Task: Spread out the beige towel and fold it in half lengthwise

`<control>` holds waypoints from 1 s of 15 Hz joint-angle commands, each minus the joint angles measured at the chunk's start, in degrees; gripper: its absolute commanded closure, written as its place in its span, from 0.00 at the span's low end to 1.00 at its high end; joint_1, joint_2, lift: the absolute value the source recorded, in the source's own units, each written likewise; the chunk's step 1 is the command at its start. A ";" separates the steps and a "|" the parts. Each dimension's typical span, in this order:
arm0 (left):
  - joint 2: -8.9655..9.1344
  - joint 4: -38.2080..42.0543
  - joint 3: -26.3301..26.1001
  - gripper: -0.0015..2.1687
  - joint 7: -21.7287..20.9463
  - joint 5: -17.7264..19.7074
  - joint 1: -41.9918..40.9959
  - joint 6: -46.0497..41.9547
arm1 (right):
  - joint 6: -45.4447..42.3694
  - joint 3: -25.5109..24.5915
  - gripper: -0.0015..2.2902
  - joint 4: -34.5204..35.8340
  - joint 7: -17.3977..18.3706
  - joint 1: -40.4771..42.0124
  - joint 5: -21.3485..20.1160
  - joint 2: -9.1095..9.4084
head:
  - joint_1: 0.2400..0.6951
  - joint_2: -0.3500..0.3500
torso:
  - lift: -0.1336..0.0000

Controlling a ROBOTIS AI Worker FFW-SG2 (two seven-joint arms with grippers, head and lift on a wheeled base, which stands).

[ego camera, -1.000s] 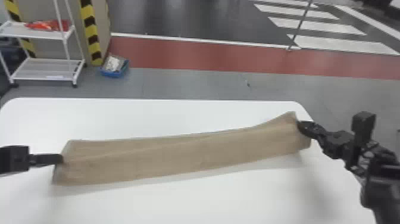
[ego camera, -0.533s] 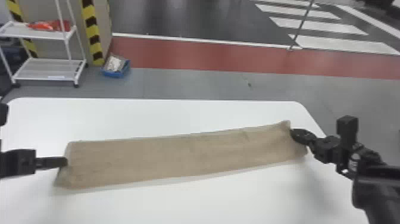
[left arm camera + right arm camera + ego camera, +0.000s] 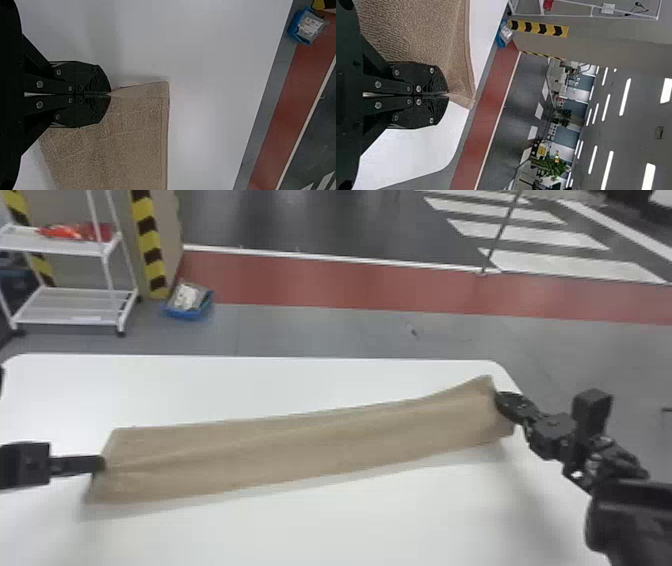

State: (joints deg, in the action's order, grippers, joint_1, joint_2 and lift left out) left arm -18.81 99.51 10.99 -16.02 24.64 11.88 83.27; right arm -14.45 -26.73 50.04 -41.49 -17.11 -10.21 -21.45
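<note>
- Pinching the towel [image 3: 300,450] at its left end, the left gripper [image 3: 110,94] had its fingers pressed together on a small fold of cloth, low over the table [image 3: 250,390].
- The right gripper [image 3: 448,94] was closed too, its fingers meeting on the cloth at the other end, near the table's right edge.
- Between them the towel stretched across the table as a long narrow band, its right end farther from the robot than its left; whether it was already doubled, I could not tell.
- The likeliest trouble was a slip: each gripper had only a little cloth near its tips, so a hard outward pull might have freed a corner.
- Creases fanned from the left grip, and lowering the towel under that uneven pull could have set them in.
- The slant was a risk as well, since ends laid down out of line would probably have given a skewed fold.
- Too far right, that end might have drooped over the edge.
</note>
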 commanded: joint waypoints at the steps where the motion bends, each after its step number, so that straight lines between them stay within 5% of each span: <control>1: 0.00 -0.02 -0.26 0.70 -0.15 -0.12 0.08 0.02 | -0.35 2.39 0.62 -4.51 1.24 -2.05 -0.78 -0.88 | 1.00 0.21 | 0.07; 7: 0.00 -0.02 -0.26 0.70 -0.59 -0.65 -0.01 0.02 | 2.81 6.08 0.62 -8.38 4.05 -4.86 -4.20 -1.84 | 1.00 0.22 | 0.07; 13: -0.09 -0.02 0.09 0.71 -0.68 -0.65 0.08 -0.16 | -10.54 3.35 0.62 -8.12 4.22 -3.01 5.64 -1.67 | 1.00 0.22 | 0.07; 15: -0.18 -0.02 0.00 0.71 -0.77 -0.74 0.08 -0.51 | -10.37 4.14 0.62 -8.82 5.45 -3.28 4.41 -1.75 | 1.00 0.22 | 0.07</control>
State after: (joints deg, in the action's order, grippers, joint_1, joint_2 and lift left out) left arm -18.96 99.52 11.05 -16.79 23.99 11.95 83.01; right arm -24.70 -23.10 41.81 -36.71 -20.17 -5.26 -23.12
